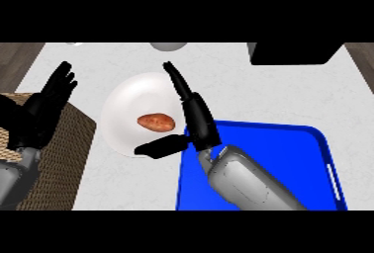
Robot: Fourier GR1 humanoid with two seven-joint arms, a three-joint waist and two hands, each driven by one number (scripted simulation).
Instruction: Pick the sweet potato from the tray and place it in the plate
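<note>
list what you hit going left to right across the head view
left hand over a wicker basket → white plate → sweet potato on the plate → right hand, fingers straight → blue tray

A right hand [191, 116] at frame centre covers the right rim of the white plate [124, 106] and the blue tray's [292, 163] upper left corner. The tray's lower edge is cut off at bottom. At top, a black box [292, 53] and a grey rounded object [168, 46] are cropped, unidentifiable. At left, a wicker basket [62, 163] runs out of frame.
</note>
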